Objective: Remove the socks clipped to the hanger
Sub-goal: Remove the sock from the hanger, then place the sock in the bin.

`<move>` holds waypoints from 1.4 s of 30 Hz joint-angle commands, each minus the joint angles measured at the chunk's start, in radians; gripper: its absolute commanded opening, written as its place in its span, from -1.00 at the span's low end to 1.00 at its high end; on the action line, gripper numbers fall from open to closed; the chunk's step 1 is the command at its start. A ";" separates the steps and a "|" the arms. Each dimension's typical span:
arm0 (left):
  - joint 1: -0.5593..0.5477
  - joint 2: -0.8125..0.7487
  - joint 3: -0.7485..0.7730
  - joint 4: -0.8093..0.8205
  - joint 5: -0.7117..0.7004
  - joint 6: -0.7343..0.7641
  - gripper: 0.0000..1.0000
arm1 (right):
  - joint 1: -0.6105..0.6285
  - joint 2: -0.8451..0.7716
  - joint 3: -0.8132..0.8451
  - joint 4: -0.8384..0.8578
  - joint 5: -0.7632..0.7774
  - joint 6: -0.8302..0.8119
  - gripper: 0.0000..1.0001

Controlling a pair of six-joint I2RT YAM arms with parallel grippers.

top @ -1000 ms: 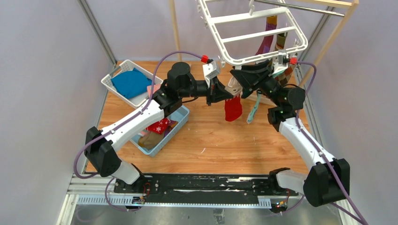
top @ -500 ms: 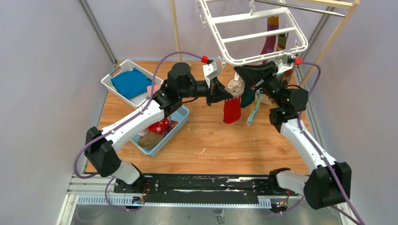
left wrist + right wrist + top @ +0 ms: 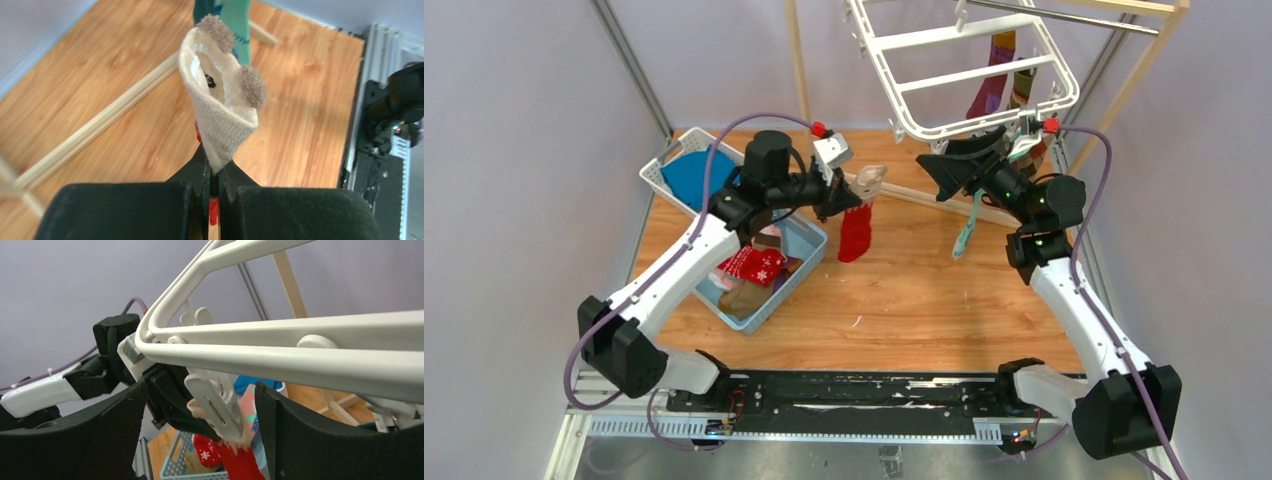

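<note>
Left of centre, the blue bin [image 3: 799,280] holds socks. Above it the left gripper [image 3: 844,192], clamped on the red sock [image 3: 856,232] with its limp, beige, bear-eared cuff, has carried it off the hanger [image 3: 969,75], so one more sock is freed. The right gripper [image 3: 939,168] has sprung wide and holds nothing, with a white clip [image 3: 215,405] between its fingers. A teal sock [image 3: 965,225] dangles centre right.

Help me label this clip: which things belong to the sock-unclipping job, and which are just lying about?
Job: hanger, clipped socks, red-and-beige sock in the left tool, blue bin holding socks.
Lying about: blue cloth, white basket, wooden rack.
</note>
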 commanded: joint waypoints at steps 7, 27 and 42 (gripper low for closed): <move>0.177 -0.246 0.072 -0.468 -0.344 0.244 -1.00 | -0.013 -0.079 0.086 -0.391 -0.116 -0.268 0.62; 0.215 -0.161 -0.176 -0.661 -0.814 0.420 -0.45 | -0.014 -0.137 0.283 -1.128 -0.103 -0.730 0.64; 0.238 -0.215 -0.018 -0.642 -0.614 0.415 0.99 | -0.016 -0.263 0.367 -1.546 -0.045 -1.037 0.64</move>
